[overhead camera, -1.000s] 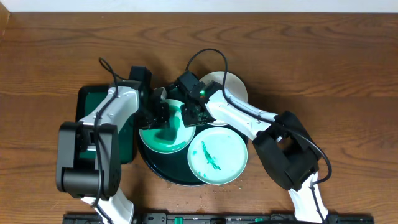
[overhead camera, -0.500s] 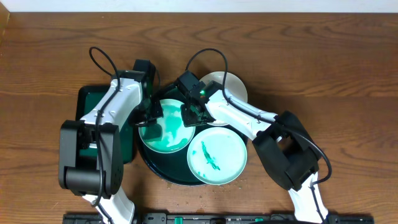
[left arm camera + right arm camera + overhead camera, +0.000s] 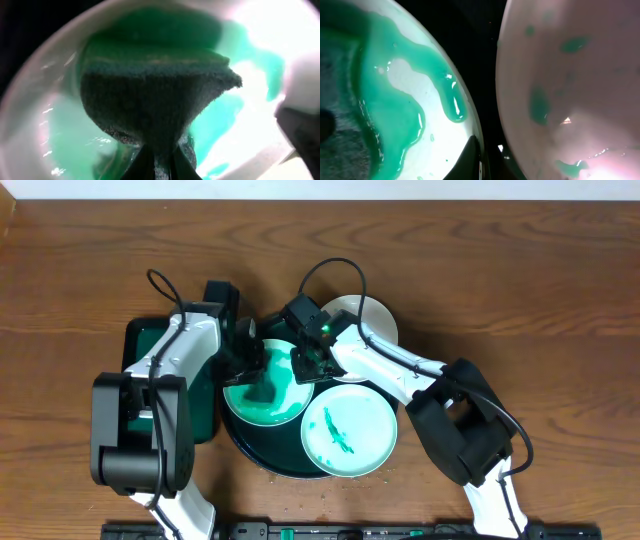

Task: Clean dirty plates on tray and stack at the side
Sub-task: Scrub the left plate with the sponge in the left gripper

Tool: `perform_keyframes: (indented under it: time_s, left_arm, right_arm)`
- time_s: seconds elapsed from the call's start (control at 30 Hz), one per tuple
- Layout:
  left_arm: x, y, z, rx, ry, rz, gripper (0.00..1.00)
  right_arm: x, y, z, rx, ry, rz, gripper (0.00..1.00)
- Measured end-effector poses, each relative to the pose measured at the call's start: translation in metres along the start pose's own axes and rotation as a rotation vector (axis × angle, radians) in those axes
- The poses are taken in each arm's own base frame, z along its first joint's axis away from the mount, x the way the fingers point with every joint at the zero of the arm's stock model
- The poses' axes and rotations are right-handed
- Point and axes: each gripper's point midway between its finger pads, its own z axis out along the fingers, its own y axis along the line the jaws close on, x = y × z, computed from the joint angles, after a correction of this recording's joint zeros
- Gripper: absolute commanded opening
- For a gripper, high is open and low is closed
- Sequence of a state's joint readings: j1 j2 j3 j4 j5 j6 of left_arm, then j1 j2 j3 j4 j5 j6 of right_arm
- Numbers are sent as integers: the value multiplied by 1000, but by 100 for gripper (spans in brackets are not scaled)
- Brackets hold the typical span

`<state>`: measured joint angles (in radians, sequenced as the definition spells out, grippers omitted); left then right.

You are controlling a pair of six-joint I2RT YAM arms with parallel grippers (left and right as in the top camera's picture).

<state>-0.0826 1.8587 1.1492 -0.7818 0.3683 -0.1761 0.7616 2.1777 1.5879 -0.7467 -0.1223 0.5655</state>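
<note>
The round black-green tray (image 3: 262,448) holds three white plates. The left plate (image 3: 282,402) is covered in a wet green smear. My left gripper (image 3: 250,360) is shut on a dark sponge (image 3: 155,100) and presses it onto this plate (image 3: 45,130). My right gripper (image 3: 305,366) is shut on the same plate's right rim (image 3: 465,145), one finger lying on top. The front plate (image 3: 352,430) bears green streaks. The back plate (image 3: 365,315) is partly hidden by my right arm and shows green spots in the right wrist view (image 3: 570,75).
A smaller rectangular dark green tray (image 3: 150,380) lies left of the round tray, under my left arm. Brown wood tabletop (image 3: 540,300) stretches to the right and behind. Both arms cross over the round tray's back half.
My left gripper has swept the sponge leftward and slightly back across the left plate, spreading the green smear. The right gripper has held still on the rim.
</note>
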Motion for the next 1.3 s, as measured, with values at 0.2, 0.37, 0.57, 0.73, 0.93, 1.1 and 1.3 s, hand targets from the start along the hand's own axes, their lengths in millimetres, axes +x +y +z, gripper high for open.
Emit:
perform_keyframes:
  time_s: [0.2,0.37,0.57,0.73,0.93,1.1,1.3]
  left_arm:
    - [-7,-12,1,52,-28,37,7]
    - [-4,0,-3,-71,-21,-48,7]
    - [17,20,-8,-217,43,-111,7]
    - [29,-4,-2,-127,99,4,7]
    - [27,-38,5,25,98,125,7]
    - [13,-20,2,-32,47,46,7]
    - [-8,32,-26,-272,-24,-55,7]
  right_arm:
    - [0,0,0,0,0,0,1]
    - [0,0,0,0,0,0,1]
    - [0,4,1,-19,2,-8,1]
    - [0,5,1,-27,6,-16,1]
    - [0,5,1,-30,8,-18,1]
    - [0,5,1,-31,9,-18,1]
    - [0,5,1,-31,9,-19,1]
